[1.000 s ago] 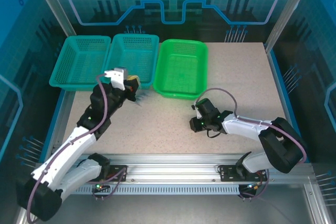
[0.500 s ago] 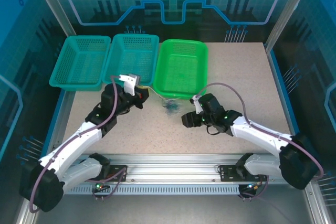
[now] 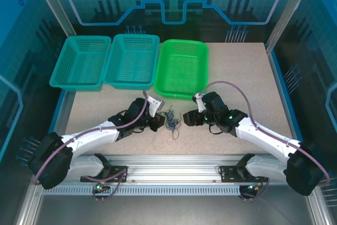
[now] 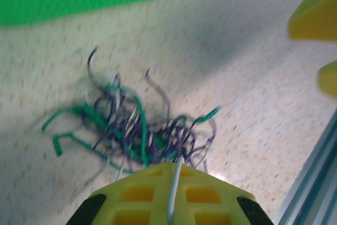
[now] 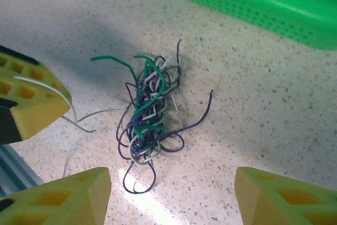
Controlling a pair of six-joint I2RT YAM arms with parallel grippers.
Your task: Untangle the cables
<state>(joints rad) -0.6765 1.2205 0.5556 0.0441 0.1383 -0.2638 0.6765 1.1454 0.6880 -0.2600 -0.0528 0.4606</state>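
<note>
Well, the cables (image 3: 171, 119) are lying in one knotted clump on the table (image 3: 237, 77), just in front of the green basket (image 3: 181, 69) and right between the two arms. From the right wrist you can pick out green, dark purple and white strands all wound round each other (image 5: 147, 119), with a few loose ends curling outward.

The left gripper (image 3: 157, 121) sits just beside the clump with its jaws pressed together, and a white wire (image 4: 174, 193) runs through the seam between them, so it looks to be pinching that one strand. The same wire trails from it across to the heap (image 5: 84, 114). The right gripper (image 5: 171, 193) hangs well above the table, just to the right of the clump, jaws spread wide with nothing in them.

To my eye this is the separating step: one strand is anchored and the other arm is lining up for a hold. Next, I'd say, the right jaws need to drop over the body of the knot and close on it, so the white strand can be drawn out sideways without dragging everything along.
</note>
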